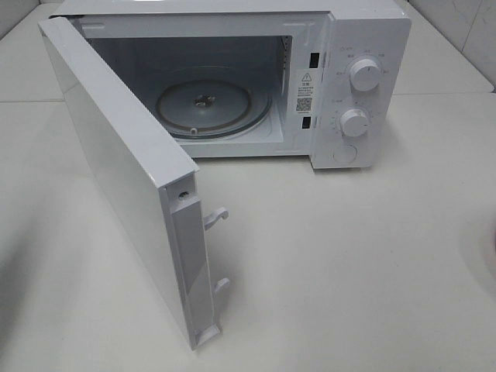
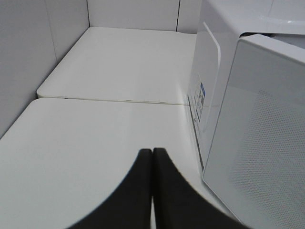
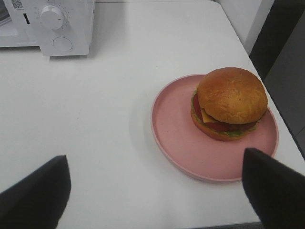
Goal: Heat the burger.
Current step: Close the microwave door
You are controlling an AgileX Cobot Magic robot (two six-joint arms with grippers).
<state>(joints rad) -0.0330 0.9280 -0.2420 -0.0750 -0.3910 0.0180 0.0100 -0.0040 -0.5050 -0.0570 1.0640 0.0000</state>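
Note:
The burger (image 3: pixel 231 102), with its brown domed bun, green lettuce edge and dark patty, sits on a round pink plate (image 3: pixel 176 129) in the right wrist view. My right gripper (image 3: pixel 153 157) is open, hovering above the table with one finger over the plate's near edge and the other over bare table, touching nothing. My left gripper (image 2: pixel 152 153) is shut and empty, low over the table beside the microwave's outer side (image 2: pixel 209 71). Neither gripper shows in the exterior high view, and the burger is out of that view too. The white microwave (image 1: pixel 364 46) stands open with its glass turntable (image 1: pixel 209 105) bare.
The microwave door (image 1: pixel 116 155) swings out to the left, toward the table's front, latch hooks (image 1: pixel 217 217) pointing right. Two knobs (image 1: pixel 364 75) and a round button are on its control panel. The table edge lies just past the plate (image 3: pixel 286 157). White walls (image 2: pixel 28 57) stand behind and to the left.

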